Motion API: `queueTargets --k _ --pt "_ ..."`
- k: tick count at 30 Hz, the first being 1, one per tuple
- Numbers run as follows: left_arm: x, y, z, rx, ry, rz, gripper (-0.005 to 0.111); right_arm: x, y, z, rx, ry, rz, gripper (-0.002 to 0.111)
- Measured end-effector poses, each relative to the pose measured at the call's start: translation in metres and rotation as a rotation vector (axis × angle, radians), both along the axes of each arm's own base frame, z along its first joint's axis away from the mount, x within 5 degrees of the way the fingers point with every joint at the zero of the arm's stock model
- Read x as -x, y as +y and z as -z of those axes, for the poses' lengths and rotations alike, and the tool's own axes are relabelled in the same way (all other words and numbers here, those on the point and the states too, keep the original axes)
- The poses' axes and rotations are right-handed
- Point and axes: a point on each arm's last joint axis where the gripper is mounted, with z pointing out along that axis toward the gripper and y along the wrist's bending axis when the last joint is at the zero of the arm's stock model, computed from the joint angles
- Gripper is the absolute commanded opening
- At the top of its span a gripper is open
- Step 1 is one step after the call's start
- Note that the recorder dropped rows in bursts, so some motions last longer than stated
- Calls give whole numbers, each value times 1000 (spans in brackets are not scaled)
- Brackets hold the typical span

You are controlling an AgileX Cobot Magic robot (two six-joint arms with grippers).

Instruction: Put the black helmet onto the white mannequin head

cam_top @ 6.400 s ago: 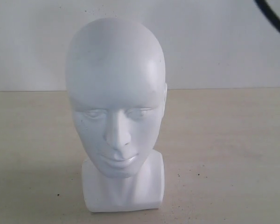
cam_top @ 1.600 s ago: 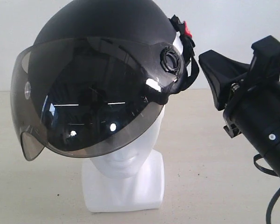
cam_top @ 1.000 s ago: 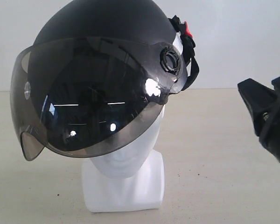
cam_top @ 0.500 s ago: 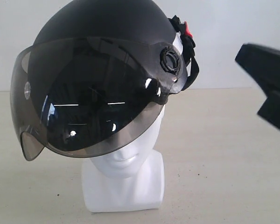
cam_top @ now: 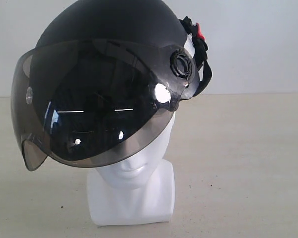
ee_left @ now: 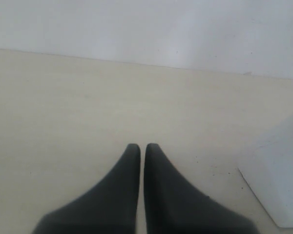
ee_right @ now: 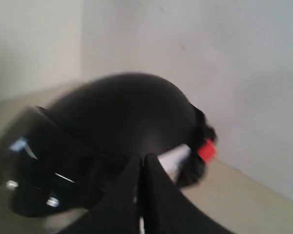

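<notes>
Black helmet (cam_top: 114, 29), round, matte, open-face: you will find it seated on the glossy white plastic mannequin head (cam_top: 134, 171), the shell covering the crown. Its smoky, see-through tinted visor (cam_top: 89, 109) hangs down over the face as far as the nose. Mouth, chin and neck show below the visor's rim. The helmet sits tilted, with the visor's lower corner swung out to one side of the face. A black strap (cam_top: 204, 69) with a red tab (cam_top: 199, 31) hangs at the helmet's rear side.

The head's squarish white base (cam_top: 134, 203) stands upright on the pale beige table (cam_top: 248, 163), well short of the far edge where the table meets the white wall.

Your left gripper (ee_left: 142, 146): black fingers pressed together, only a thin slit between them, nothing held. It is over bare table, with the white base near and apart.

Your right gripper (ee_right: 142, 158): fingers pressed together, nothing between them. The helmet's crown lies beyond its tips; this view is blurred.
</notes>
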Motion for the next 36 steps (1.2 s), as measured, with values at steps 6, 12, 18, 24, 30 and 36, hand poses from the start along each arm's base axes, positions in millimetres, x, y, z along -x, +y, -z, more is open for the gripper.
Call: queueTargets --k 6,12,18,24,30,36 --pt "0 0 0 0 0 0 5 -30 -7 26 187 207 358 25" --pt "0 0 0 0 0 0 5 -39 3 34 160 290 402 58" --pt "0 0 0 0 0 0 5 -38 5 34 15 413 445 54" --pt "0 0 0 0 0 0 5 -37 12 33 -88 493 415 54" --pt "0 0 0 0 0 0 5 -50 39 46 -102 556 368 54" --pt "0 0 0 0 0 0 5 -65 59 58 -106 577 375 54"
